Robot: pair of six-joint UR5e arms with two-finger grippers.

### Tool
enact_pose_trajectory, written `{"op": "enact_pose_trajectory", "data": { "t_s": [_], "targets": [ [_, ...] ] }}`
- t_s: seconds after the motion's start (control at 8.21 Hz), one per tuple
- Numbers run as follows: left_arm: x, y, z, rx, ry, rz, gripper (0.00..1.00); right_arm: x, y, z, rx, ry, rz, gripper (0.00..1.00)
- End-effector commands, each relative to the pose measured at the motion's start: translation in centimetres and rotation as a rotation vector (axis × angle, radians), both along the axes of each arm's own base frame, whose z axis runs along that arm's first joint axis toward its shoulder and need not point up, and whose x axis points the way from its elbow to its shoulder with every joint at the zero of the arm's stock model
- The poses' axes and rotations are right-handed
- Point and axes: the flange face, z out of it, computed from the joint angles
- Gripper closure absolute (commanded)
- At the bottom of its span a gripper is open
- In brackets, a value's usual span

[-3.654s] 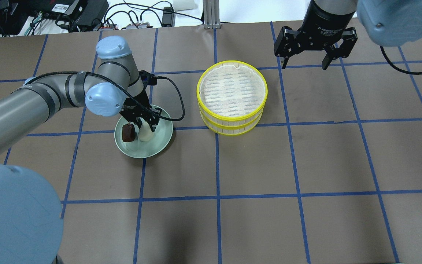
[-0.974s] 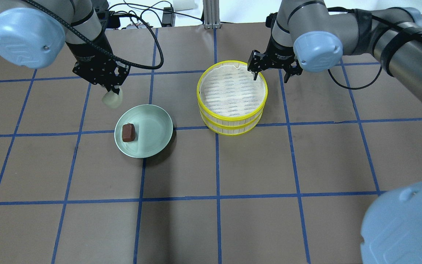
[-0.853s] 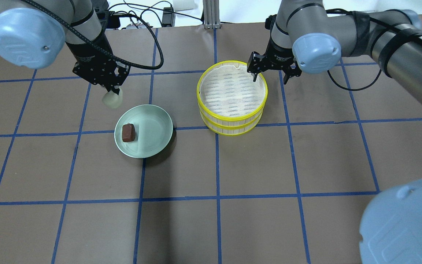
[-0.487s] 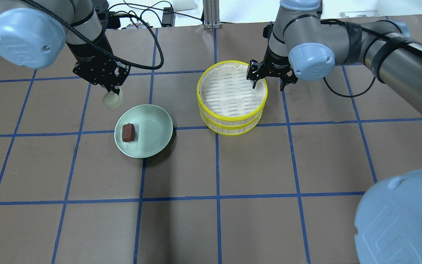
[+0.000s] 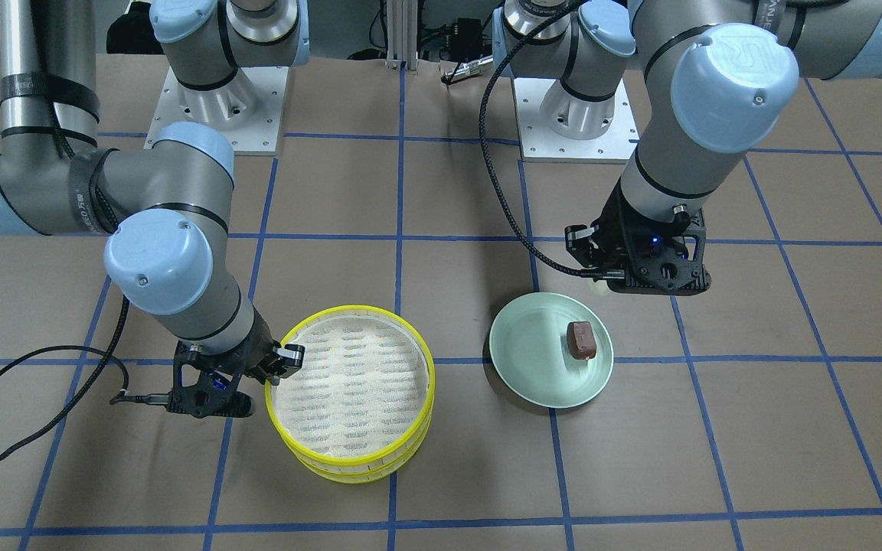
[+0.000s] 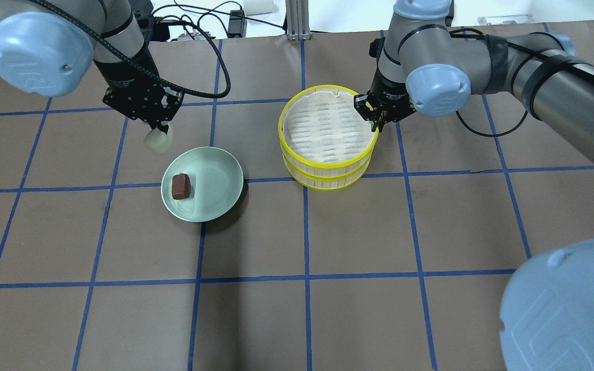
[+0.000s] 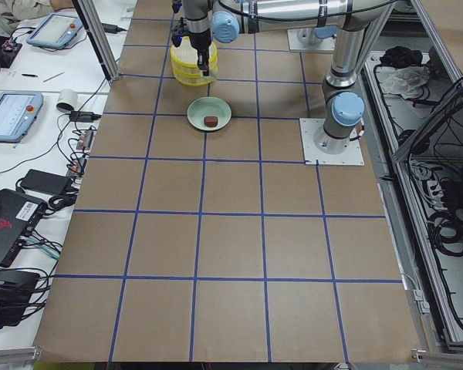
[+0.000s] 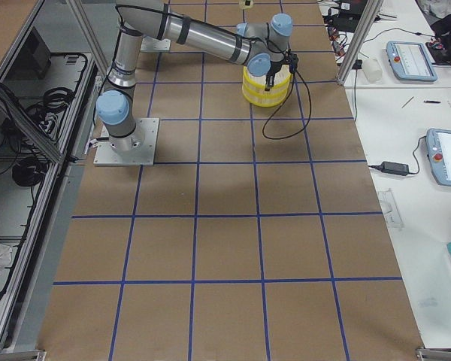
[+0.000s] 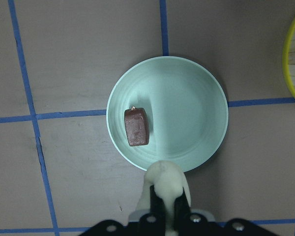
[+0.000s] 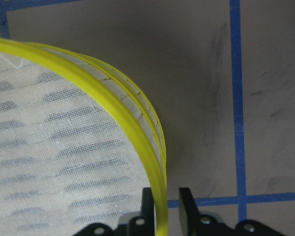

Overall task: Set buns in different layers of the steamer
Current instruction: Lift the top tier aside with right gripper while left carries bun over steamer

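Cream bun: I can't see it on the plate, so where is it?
In the overhead view, the cream bun hangs clamped in the left gripper, just beyond the far left rim of the green plate.

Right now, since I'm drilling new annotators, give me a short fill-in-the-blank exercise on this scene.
1. The left gripper holds the cream bun, so the green plate carries only ____ bun.
2. The steamer is a stack of ____ trays.
3. The right gripper is shut on the top tray's yellow ____.
Missing words: one; two; rim.
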Motion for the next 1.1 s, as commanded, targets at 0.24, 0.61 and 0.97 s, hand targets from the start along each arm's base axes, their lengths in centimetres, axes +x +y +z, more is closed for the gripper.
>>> {"op": "enact_pose_trajectory", "data": {
  "t_s": [0.24,0.61,0.97],
  "targets": [
    [0.0,-0.3,-0.4,-0.001,0.003,0.000,1.00,-1.7,1.4,5.5,-0.023,0.011,0.010,1.00],
    [-2.9,-2.1,-0.9,-0.112,0.113,0.017,1.00,-10.4,1.6,8.4,-0.001,0.010,0.047,1.00],
    [-11.3,-2.3,-5.2,-0.138,0.208,-0.033,1.00,-21.6,2.5,11.2,0.000,0.074,0.090,1.00]
  ]
}}
